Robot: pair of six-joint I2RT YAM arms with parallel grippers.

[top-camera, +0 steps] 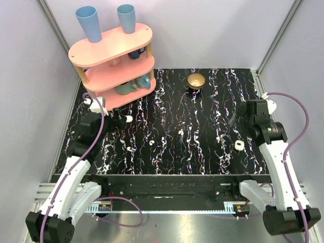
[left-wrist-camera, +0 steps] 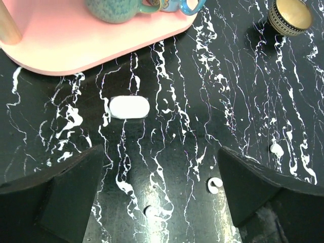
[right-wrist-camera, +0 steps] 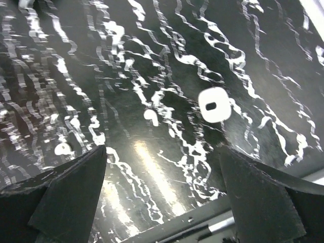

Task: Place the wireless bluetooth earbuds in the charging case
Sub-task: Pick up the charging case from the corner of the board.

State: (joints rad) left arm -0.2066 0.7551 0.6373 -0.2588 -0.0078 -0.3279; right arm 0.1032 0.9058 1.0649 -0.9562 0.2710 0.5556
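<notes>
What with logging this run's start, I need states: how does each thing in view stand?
charging case: shut, flat on the table, untouched.
earbuds: all loose on the table, outside the case.
left gripper: jaws open, empty.
right gripper: jaws open, empty.
gold bowl: upright, nothing seen inside.
blue cups: standing on the pink shelf top.
white slotted block: flat on the table, untouched.

Two blue cups [top-camera: 89,23], one gold bowl [top-camera: 196,80], one pink shelf [top-camera: 111,45], one white charging case [left-wrist-camera: 129,107].

text: none legible — labels: none; brands: none; numbers: none — any view
</notes>
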